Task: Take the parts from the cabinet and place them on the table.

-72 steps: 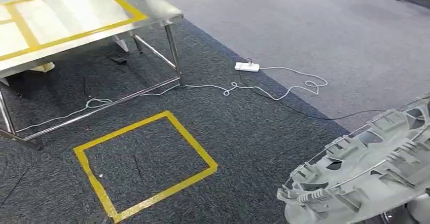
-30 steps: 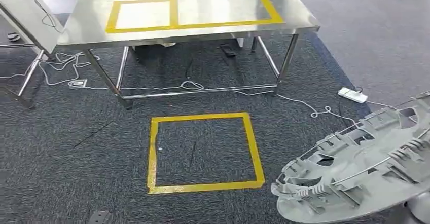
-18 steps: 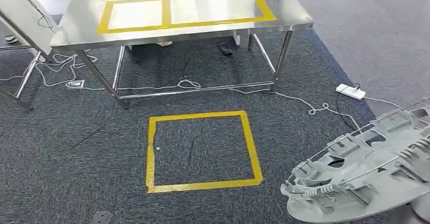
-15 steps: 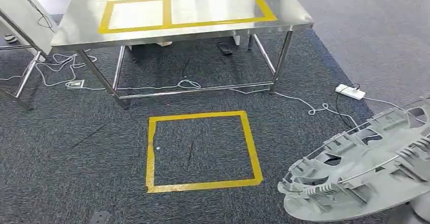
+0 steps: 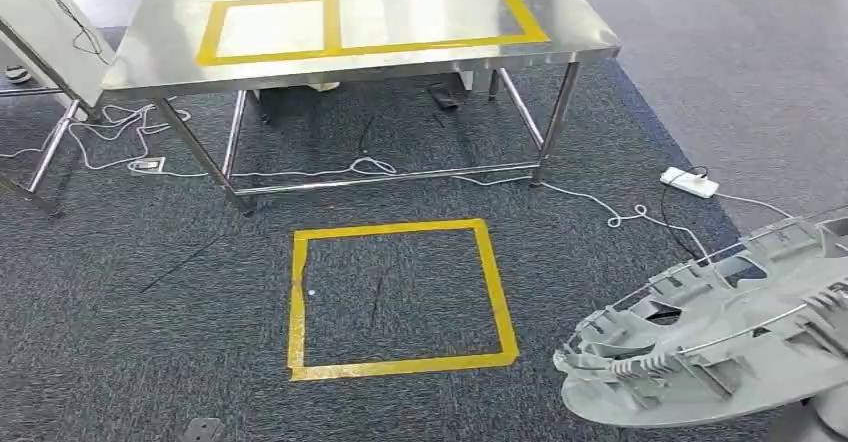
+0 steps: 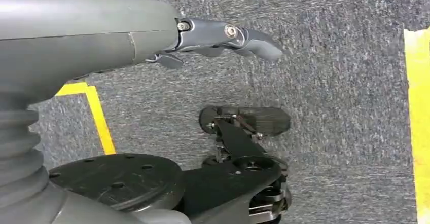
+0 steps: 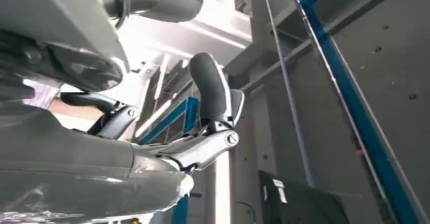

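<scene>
While carried low at the robot's right, the large grey ribbed plastic part (image 5: 720,342) rests on the right hand (image 7: 203,133), fingers curled beneath; left hand (image 6: 223,34) hangs spread; steel yellow-taped desk (image 5: 160,57) ahead.

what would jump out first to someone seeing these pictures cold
The big grey ribbed part fills the lower right of the head view, carried on the robot's right side. Ahead stands the steel table with yellow tape rectangles on its top, and a yellow tape square marks the dark carpet in front of it.
</scene>
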Robot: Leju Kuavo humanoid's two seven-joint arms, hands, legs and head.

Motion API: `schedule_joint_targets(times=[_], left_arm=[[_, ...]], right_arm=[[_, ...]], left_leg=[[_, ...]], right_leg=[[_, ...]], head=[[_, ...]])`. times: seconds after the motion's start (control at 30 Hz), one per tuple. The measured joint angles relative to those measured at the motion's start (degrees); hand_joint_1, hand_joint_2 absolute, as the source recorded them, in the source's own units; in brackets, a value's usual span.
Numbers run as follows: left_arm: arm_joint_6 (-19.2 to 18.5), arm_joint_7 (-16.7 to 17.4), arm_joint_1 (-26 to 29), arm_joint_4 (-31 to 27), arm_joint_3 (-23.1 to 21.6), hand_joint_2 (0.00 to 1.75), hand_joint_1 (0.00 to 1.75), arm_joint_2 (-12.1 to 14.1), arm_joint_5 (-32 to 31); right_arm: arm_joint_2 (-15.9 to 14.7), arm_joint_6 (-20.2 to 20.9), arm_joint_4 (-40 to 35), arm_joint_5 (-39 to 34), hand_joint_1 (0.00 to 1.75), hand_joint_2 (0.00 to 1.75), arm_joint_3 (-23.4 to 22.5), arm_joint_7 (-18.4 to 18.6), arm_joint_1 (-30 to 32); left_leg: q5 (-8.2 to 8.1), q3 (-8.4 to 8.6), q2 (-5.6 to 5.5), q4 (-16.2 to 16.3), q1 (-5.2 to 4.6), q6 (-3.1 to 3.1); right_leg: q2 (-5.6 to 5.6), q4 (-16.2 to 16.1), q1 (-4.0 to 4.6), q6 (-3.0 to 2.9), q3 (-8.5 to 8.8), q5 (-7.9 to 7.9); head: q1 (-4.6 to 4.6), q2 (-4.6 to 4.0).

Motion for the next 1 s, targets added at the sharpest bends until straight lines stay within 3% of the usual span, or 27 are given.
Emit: schedule_joint_targets(times=[0.23,0.43,0.57,0.6,0.63,0.73,0.77,0.8,0.83,0.9,0.93,0.97,1.0], left_arm=[[1.49,2.86,0.02,0.0,0.02,1.75,0.0,0.0,0.37],[1.36,2.93,0.14,0.0,-0.04,1.75,0.0,0.28,-0.2],[1.22,3.43,0.14,0.0,-0.07,1.75,0.0,0.35,-0.2],[1.18,3.58,0.25,0.02,-0.04,1.75,0.0,0.26,-0.2],[1.2,3.6,0.26,0.0,-0.04,1.75,0.0,0.31,-0.2],[1.18,3.8,0.33,0.02,-0.04,1.75,0.0,0.22,-0.13],[1.18,3.93,0.42,0.02,-0.04,1.75,0.0,0.2,-0.13],[1.22,4.06,0.5,0.04,-0.04,1.75,0.0,0.13,-0.11],[1.35,4.28,0.58,0.04,-0.04,1.75,0.0,0.07,-0.09],[1.44,4.39,0.64,0.07,-0.04,1.75,0.0,0.0,0.04],[1.49,4.43,0.65,0.04,-0.02,1.75,0.0,0.13,0.07],[1.57,4.5,0.6,0.07,0.0,1.75,0.0,0.29,0.19],[1.64,4.52,0.67,0.07,0.0,1.75,0.0,0.28,0.24]], right_arm=[[0.15,0.53,0.33,-1.64,1.75,1.75,0.0,0.87,0.15],[0.24,-0.96,0.87,-2.53,1.75,1.75,-0.04,0.59,1.11],[0.24,-1.93,1.11,-3.58,1.75,1.75,-0.13,0.02,1.49],[0.24,-2.27,1.27,-3.84,1.75,1.75,-0.13,-0.11,1.62],[0.24,-2.58,1.33,-4.09,1.75,1.75,-0.13,-0.2,1.6],[0.22,-2.93,1.6,-4.5,1.75,1.75,-0.13,-0.26,1.93],[0.2,-3.06,1.79,-4.7,1.75,1.75,-0.13,-0.26,2.09],[0.17,-3.21,1.92,-4.98,1.75,1.75,-0.13,-0.26,2.2],[0.13,-3.35,2.01,-5.27,1.75,1.75,-0.13,-0.26,2.28],[-0.11,-3.85,2.19,-5.88,1.75,1.75,-0.13,-0.35,2.34],[-0.31,-4.09,2.36,-6.18,1.75,1.75,-0.15,-0.42,2.4],[-0.39,-4.28,2.58,-6.53,1.75,1.75,-0.17,-0.63,2.53],[-0.55,-4.44,2.69,-6.73,1.75,1.75,-0.2,-0.7,2.79]], left_leg=[[-0.06,-0.03,0.0,0.11,-0.03,0.07],[-0.6,-0.07,0.01,0.5,-0.41,0.94],[-0.85,0.49,0.24,-0.38,-0.44,2.22],[-0.54,1.11,0.42,-0.64,-0.05,2.27],[-0.67,1.44,0.53,-0.63,0.01,2.47],[-0.94,1.6,0.84,-0.59,0.02,2.48],[-1.05,1.7,0.91,-0.59,0.09,2.32],[-1.19,1.86,0.92,-0.54,0.2,2.11],[-1.39,2.11,0.89,-0.46,0.38,1.82],[-2.02,2.61,0.7,-0.07,0.88,0.97],[-2.44,2.58,0.65,0.23,0.72,0.32],[-2.55,2.37,0.62,0.55,0.58,0.05],[-2.74,2.1,0.63,0.45,0.55,-0.15]], right_leg=[[0.01,-0.08,-0.09,0.03,0.03,0.02],[0.02,-0.14,-0.39,0.6,0.18,-0.22],[0.05,0.2,-0.41,1.72,0.61,0.8],[-0.32,0.64,-0.35,1.66,0.29,-0.1],[-0.89,2.56,-0.16,1.62,-0.27,-1.55],[-1.46,14.79,-0.34,2.29,-6.6,-7.59],[-1.51,17.22,-0.41,2.4,-8.07,-8.25],[-1.53,16.58,-0.49,2.53,-7.97,-7.43],[-1.54,13.13,-0.62,2.69,-6.42,-5.18],[-1.49,3.17,-1.12,3.28,-1.55,0.1],[-0.78,0.61,-1.31,3.95,-0.44,0.26],[-0.5,0.14,-0.98,2.06,-0.8,-1.72],[-0.57,0.54,-0.96,1.21,-0.5,-0.7]], head=[[0.0,0.0],[-0.02,0.0],[0.09,0.0],[-0.07,0.0],[0.42,0.0],[0.63,0.0],[0.61,0.0],[0.59,0.0],[0.63,0.0],[0.66,0.0],[0.74,0.0],[0.92,0.0],[0.52,0.0]])
